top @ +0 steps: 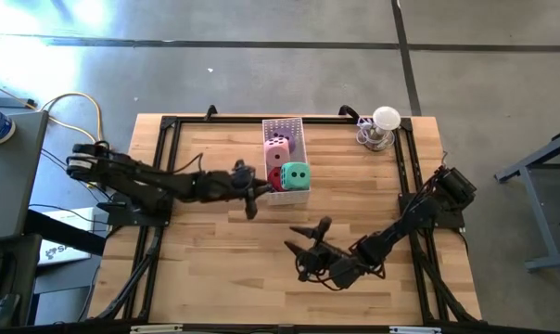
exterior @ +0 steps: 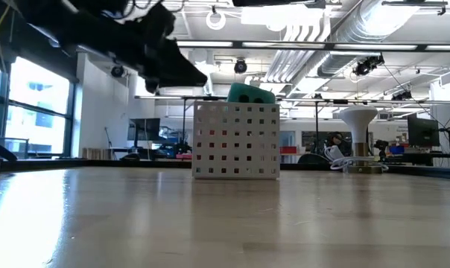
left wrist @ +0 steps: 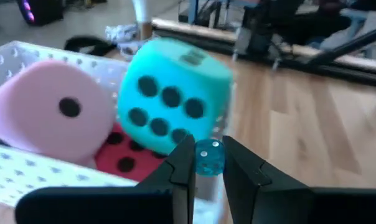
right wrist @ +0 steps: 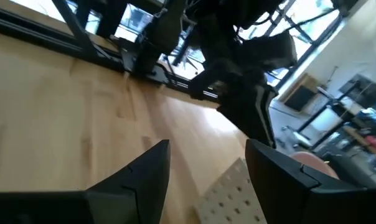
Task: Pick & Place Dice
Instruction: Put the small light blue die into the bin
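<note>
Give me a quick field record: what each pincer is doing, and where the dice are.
left pincer: shut on small translucent blue die, beside the tray
right pincer: open, empty, near table front
white perforated tray: holds soft pink die, purple die, red die
soft green die: perched on top, front end

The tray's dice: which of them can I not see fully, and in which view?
- Red die: left wrist view, mostly covered by the pink die and the green die.
- Low view: the tray wall hides every die except the green die's top.
</note>
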Controlling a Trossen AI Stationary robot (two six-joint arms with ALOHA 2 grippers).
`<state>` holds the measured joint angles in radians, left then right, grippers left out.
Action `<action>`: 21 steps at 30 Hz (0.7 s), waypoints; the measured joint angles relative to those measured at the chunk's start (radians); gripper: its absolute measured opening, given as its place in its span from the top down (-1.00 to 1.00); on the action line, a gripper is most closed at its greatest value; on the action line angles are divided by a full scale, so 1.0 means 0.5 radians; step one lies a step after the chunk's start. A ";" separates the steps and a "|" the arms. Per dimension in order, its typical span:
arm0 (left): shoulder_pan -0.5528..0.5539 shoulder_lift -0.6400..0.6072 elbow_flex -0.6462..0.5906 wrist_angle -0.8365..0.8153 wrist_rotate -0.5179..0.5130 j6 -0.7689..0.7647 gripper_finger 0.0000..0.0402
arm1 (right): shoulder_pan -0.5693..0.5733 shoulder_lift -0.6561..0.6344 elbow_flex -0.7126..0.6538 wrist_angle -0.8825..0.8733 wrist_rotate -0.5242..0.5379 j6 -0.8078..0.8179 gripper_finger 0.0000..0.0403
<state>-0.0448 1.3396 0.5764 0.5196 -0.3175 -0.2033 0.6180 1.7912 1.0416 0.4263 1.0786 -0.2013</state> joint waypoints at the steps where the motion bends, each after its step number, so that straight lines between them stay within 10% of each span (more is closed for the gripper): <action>1: 0.044 0.011 0.014 -0.021 0.052 0.013 0.77 | -0.009 0.000 0.000 0.000 0.000 -0.021 0.00; 21: 0.273 0.353 0.114 0.296 0.115 0.120 0.33 | -0.118 0.000 0.001 -0.130 -0.008 -0.166 0.00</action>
<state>0.0917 1.5162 0.6334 0.6676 -0.2600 -0.1433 0.5588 1.7912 1.0419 0.3611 1.0748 -0.2842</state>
